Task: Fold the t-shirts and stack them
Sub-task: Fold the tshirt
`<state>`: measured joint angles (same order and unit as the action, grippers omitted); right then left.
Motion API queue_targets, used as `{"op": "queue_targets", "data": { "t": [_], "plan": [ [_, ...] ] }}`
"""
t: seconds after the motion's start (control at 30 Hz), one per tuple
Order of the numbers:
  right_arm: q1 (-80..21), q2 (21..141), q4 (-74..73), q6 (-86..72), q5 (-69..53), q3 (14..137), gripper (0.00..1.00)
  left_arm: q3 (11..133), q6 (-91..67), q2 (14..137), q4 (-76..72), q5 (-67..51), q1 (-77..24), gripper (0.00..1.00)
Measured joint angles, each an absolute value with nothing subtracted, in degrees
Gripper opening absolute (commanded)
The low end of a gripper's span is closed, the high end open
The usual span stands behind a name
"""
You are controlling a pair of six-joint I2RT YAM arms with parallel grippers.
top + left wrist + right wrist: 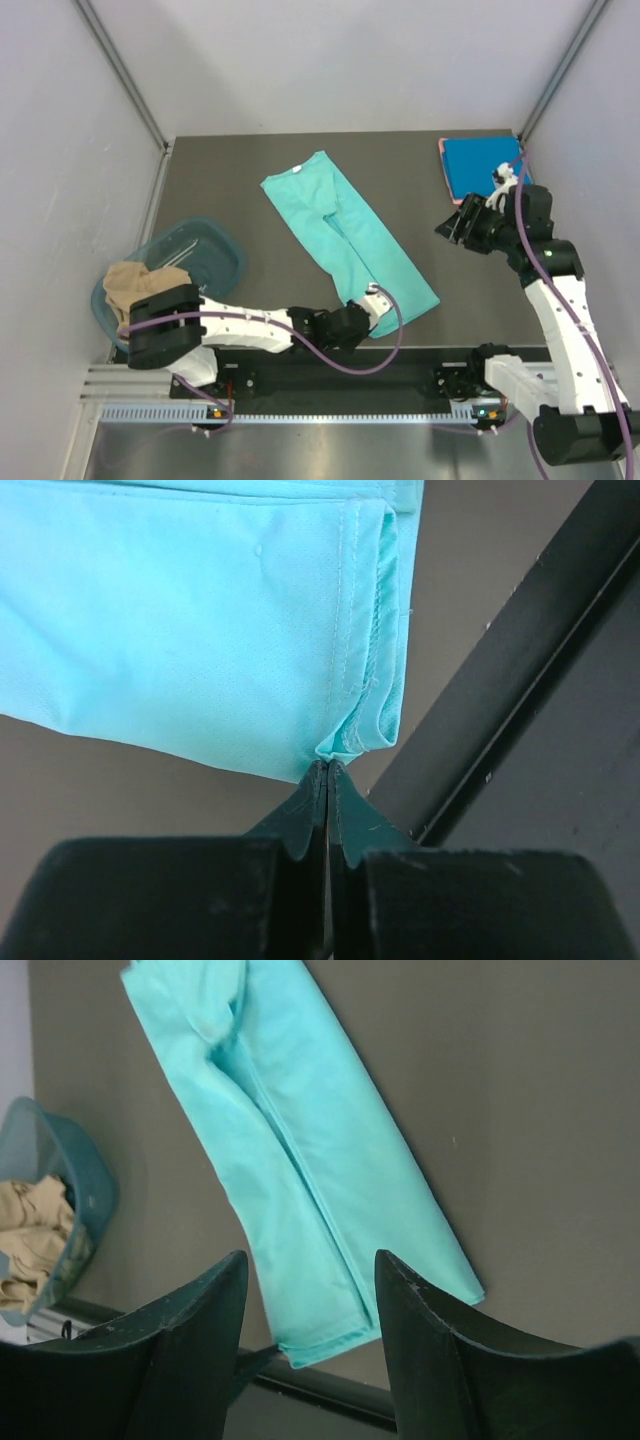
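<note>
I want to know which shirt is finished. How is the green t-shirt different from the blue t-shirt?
The teal-green t-shirt is a long strip slanting across the middle of the table; the blue t-shirt is a small neat rectangle in the far right corner. The left claw pinches the green one's near corner; no claw holds the blue one. Both are plain cloth tees lying flat.

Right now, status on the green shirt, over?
Left jaws shut on near corner of green shirt. Right jaws open, empty, raised beside folded blue shirt. Green shirt folded lengthwise, flat on table. Nothing lying on it.
</note>
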<state>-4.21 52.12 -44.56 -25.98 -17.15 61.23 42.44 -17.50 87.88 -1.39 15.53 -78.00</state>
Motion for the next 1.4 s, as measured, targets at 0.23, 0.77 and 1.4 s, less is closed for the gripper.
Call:
{"op": "queue_targets", "data": {
  "t": [0.23, 0.77, 1.4],
  "plan": [
    [-4.03, 56.64, -42.19, -25.12, -19.77, 52.66, 0.54, 37.17, -23.64, 82.08, -1.08, 14.59, -78.37, 0.18],
    [-3.99, 53.54, -38.76, -25.65, -23.86, 53.01, 0.54, 57.54, -28.23, 80.99, 13.63, 19.59, -65.87, 0.43],
    [-3.97, 45.93, -37.47, -28.1, -28.36, 53.06, 0.54, 80.68, -35.35, 105.73, 23.09, 22.35, -22.22, 0.42]
  ]
}}
